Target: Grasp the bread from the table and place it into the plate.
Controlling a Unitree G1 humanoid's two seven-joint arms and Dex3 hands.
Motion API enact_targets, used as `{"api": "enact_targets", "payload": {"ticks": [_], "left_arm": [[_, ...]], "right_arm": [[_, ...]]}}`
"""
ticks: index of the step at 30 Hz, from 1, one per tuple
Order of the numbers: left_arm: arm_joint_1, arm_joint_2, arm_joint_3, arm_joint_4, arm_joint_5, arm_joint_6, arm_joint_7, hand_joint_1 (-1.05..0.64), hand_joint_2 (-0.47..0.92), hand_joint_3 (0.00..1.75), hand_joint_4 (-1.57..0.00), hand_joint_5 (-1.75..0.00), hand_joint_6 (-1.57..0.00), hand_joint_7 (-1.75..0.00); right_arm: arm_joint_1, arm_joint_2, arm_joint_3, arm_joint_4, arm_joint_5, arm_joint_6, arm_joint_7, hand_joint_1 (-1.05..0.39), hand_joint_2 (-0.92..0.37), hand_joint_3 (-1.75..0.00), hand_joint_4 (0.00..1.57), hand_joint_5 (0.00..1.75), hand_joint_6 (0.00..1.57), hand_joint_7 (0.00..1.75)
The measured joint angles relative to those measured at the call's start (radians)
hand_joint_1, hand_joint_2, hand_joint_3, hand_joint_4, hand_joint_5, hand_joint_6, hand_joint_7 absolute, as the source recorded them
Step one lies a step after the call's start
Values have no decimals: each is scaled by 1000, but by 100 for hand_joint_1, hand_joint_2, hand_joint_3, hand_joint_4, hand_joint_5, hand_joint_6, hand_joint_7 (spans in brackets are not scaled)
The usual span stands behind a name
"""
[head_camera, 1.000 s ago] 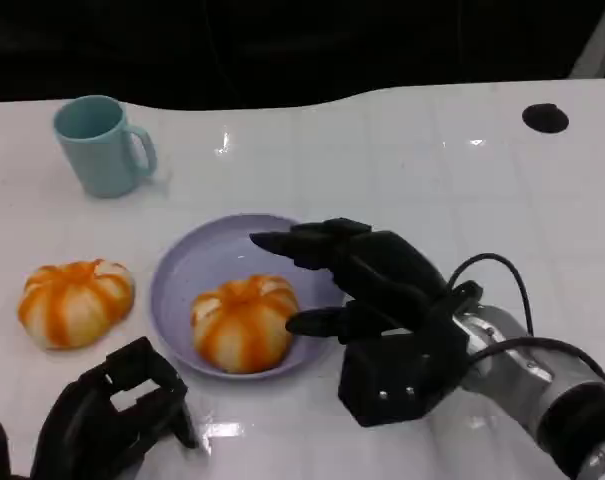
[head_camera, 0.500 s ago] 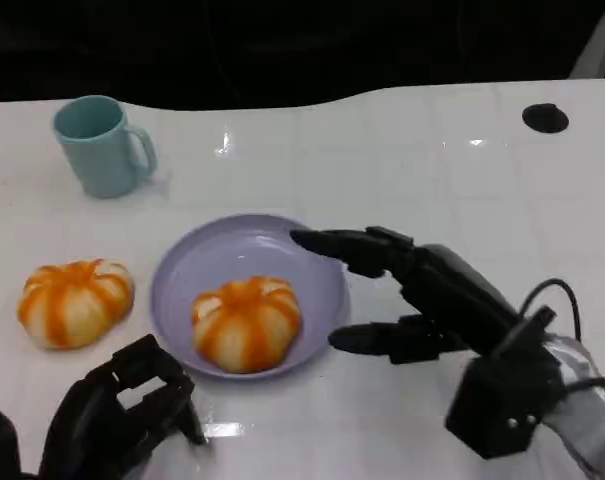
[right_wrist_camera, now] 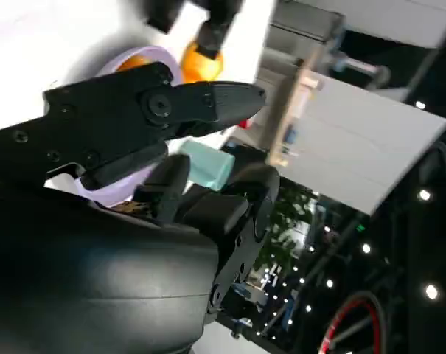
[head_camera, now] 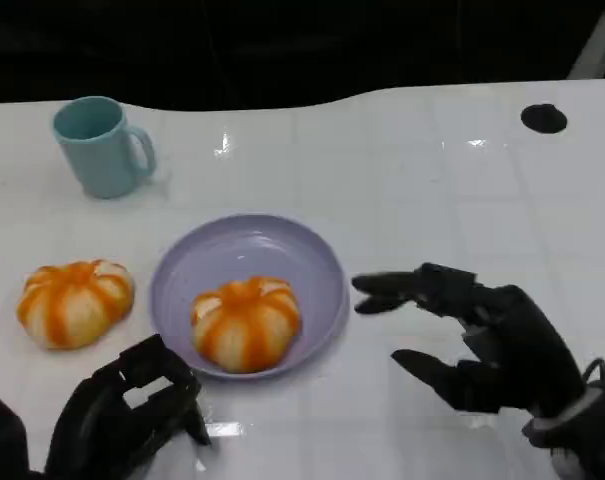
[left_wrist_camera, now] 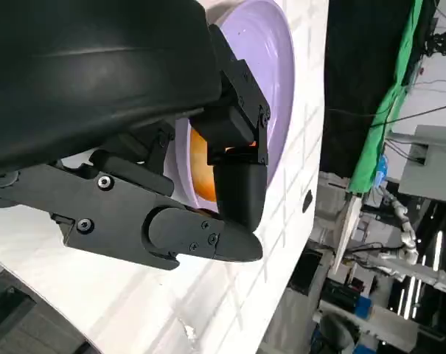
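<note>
Right robot hand (head_camera: pixel 482 340) empty w/ fingers spread, ribbed orange-white bread (head_camera: pixel 245 322) in round lilac plate (head_camera: pixel 317 262)

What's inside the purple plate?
One orange-and-white striped bread sits inside the purple plate, toward its near side. The rest of the plate's inside is bare. The plate surface directly under the bread is covered, so it can't be seen.

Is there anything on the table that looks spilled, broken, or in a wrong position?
Nothing stands out. One bread sits inside the purple plate, another bread lies on the table beside the plate, and the blue mug stands upright. Nothing looks spilled or broken.
</note>
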Motion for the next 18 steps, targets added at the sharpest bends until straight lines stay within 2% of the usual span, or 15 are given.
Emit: {"api": "enact_targets", "payload": {"ticks": [3,7,12,13,15,18], "left_arm": [[0,0,0,0,0,2,0,-50,92,20,-76,-170,-68,-145],[0,0,-1,-1,0,3,0,-50,92,20,-76,-171,-69,-145],[2,-3,-3,-7,0,11,0,-51,92,19,-76,-171,-69,-145],[2,-3,-4,-7,0,11,0,-51,92,19,-76,-171,-69,-145],[2,-4,-5,-9,0,14,0,-52,92,18,-76,-171,-70,-145],[3,-4,-6,-12,0,18,1,-53,92,17,-76,-171,-70,-145]], "right_arm": [[41,10,-22,-27,43,15,32,-32,-46,-119,71,157,78,122],[101,20,-45,-54,122,38,96,-30,-47,-118,69,172,72,142],[188,24,-74,-109,170,80,141,-31,-55,-104,66,175,68,144],[204,25,-77,-122,184,86,153,-33,-60,-94,65,175,69,143],[235,26,-80,-152,207,109,174,-34,-66,-83,65,175,68,142],[281,26,-88,-192,232,161,191,-35,-67,-81,63,175,67,141]]}}
